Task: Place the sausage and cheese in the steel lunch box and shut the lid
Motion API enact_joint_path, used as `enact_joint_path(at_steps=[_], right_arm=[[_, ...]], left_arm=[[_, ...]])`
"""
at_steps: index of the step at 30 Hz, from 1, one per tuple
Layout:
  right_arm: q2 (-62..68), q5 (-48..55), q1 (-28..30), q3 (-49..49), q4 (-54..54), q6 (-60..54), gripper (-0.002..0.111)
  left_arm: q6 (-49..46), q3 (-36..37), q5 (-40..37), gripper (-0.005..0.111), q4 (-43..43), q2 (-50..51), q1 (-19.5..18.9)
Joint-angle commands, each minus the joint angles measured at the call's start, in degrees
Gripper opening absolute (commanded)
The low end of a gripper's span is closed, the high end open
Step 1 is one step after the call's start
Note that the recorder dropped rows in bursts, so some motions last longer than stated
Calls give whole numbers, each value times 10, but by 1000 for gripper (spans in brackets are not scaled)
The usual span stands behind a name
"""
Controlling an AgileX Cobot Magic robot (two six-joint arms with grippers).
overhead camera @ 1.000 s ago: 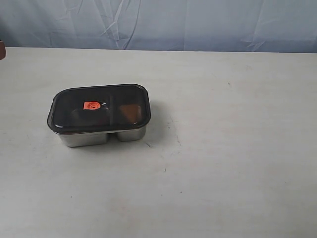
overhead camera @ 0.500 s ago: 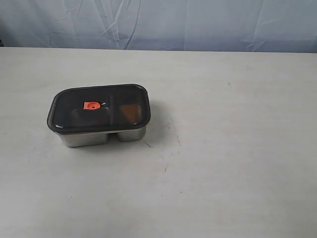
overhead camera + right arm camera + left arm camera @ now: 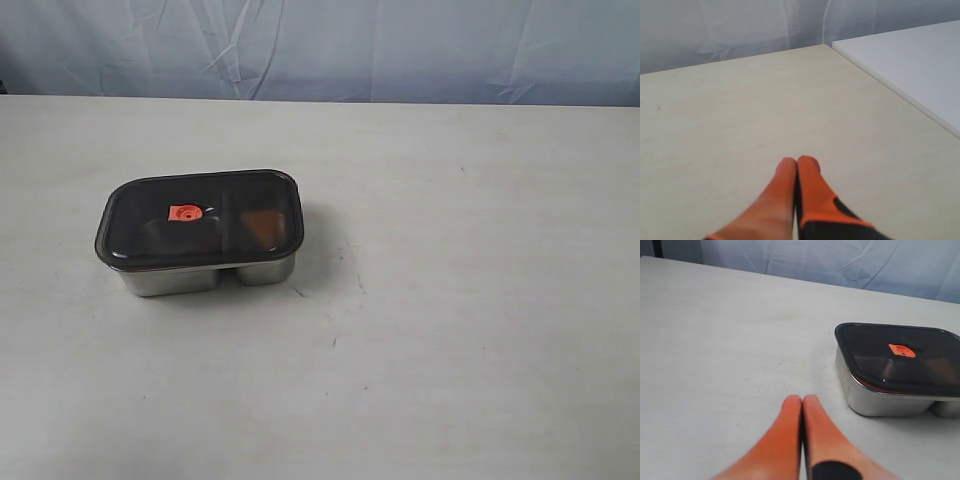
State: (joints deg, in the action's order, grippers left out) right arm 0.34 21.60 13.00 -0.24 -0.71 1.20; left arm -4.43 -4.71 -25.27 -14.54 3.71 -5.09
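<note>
Lunch box of shiny steel stands alone on the counter. Its dark lid lies flat over both compartments, and the orange valve sits near the lid's middle. Through the lid an orange-brown shape, likely the cheese, shows in the smaller compartment. The sausage is too dim under the tinted plastic to make out.

The left claw is clenched on nothing, its tips pressed together well above the counter, near the box's short end but apart from it. The right claw is likewise clenched and empty, over bare counter with the box out of its sight.

The box looks stiff and fairly light, and its polished walls are probably slippery, so a pinch on the steel could slide. The lid's overhanging rim, with its rubbery seal, should give the surest hold across the box's narrow width. To check that the lid is seated, a flat press on it just beside the valve seems safest. A push at one corner might tip the lid or skid the box.
</note>
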Motion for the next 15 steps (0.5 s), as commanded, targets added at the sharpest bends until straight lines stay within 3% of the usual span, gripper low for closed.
enact_joint_path(at_steps=[1,15], right_arm=[[-3,-8,2,2,-1,-1,0],[-3,-8,2,2,-1,-1,0]], left_arm=[[26,29,9,0,8,-17,-1],[30,47,131,0,34,-37,-1]])
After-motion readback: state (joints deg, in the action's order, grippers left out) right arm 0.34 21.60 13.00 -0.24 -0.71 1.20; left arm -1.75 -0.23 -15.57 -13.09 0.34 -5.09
